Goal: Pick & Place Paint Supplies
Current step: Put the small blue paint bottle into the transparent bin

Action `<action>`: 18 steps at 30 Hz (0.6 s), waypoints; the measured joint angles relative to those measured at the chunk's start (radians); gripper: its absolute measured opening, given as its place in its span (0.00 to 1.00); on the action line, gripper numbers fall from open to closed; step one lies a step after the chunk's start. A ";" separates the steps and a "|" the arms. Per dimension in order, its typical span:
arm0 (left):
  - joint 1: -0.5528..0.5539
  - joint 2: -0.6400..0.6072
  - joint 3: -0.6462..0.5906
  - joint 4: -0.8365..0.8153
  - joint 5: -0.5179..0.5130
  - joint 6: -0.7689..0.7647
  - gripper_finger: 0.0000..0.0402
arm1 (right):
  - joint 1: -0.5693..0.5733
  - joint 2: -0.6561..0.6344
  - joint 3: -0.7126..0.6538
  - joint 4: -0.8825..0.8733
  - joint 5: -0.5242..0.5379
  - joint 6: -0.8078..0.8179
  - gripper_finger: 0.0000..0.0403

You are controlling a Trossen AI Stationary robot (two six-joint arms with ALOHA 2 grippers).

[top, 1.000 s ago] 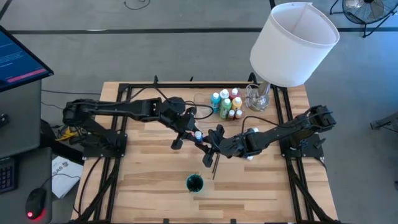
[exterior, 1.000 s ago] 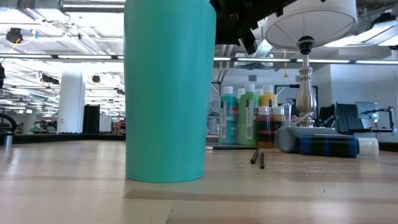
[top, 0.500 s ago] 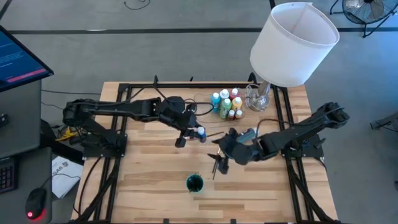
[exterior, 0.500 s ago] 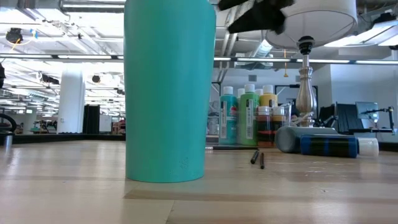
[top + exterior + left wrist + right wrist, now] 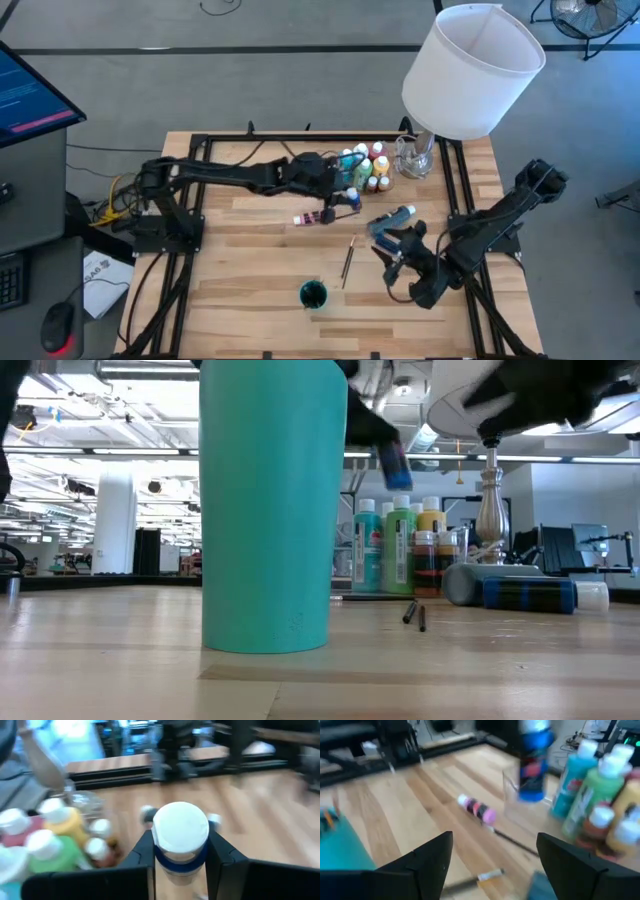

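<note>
The left arm reaches far across the surface (image 5: 250, 290), its pincer (image 5: 347, 197) clamped on a blue paint bottle (image 5: 181, 837) held in the air beside the cluster of bottles (image 5: 366, 168). The right arm is folded back, its pincer (image 5: 398, 262) spread wide and holding nothing. The right wrist view shows a pink bottle (image 5: 477, 809) lying flat; from table height a teal cup (image 5: 266, 505) hides it, with 3 brushes (image 5: 415, 615) beyond.
</note>
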 joint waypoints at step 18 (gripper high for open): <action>0.024 0.294 0.262 0.022 -0.243 0.011 0.11 | 0.206 0.069 -0.095 0.283 0.029 -0.242 0.70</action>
